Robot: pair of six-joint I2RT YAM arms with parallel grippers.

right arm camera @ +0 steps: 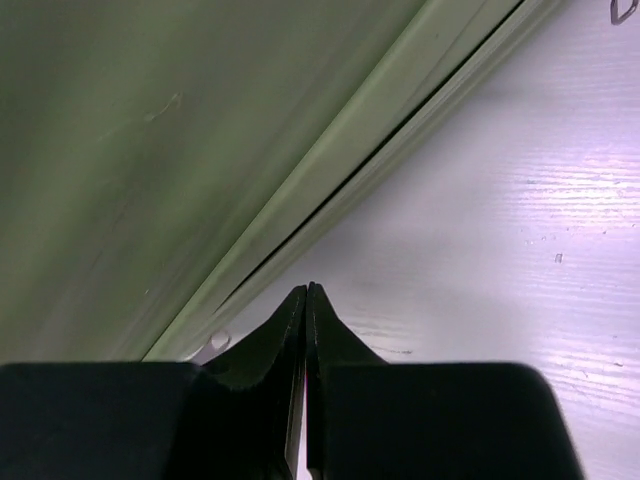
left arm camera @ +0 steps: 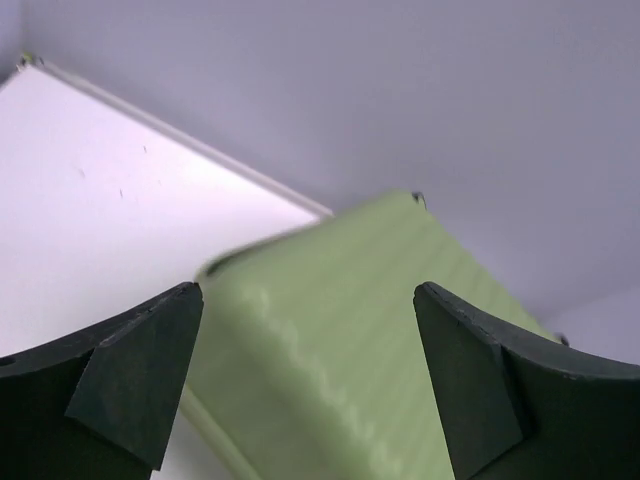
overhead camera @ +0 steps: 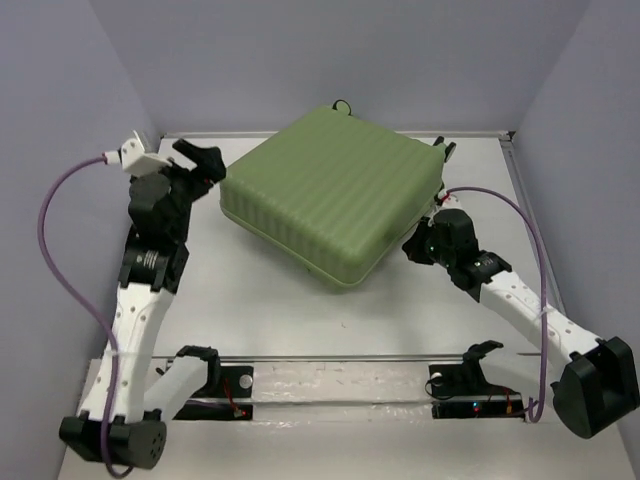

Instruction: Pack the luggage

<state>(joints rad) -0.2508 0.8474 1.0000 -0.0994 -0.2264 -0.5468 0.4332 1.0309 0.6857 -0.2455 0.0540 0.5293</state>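
— Where are we with the luggage [overhead camera: 335, 195]?
— It lies flat on the table [overhead camera: 300, 320], turned cornerwise, toward the back middle. Its two shells are closed together (so we cannot say what, if anything, is inside). We judge we are at the shutting or the opening of it; which one, we cannot tell.
— And what are we holding?
— Nothing. Our right gripper [right arm camera: 307, 300] has its fingers pressed together, tips at the seam [right arm camera: 380, 150] low on the luggage's right side. Our left gripper [left arm camera: 307, 290] hangs wide open, just off the left corner.
— Next move?
— Probably working that seam. That calls for tips kept on the dark gap and the luggage kept from sliding.
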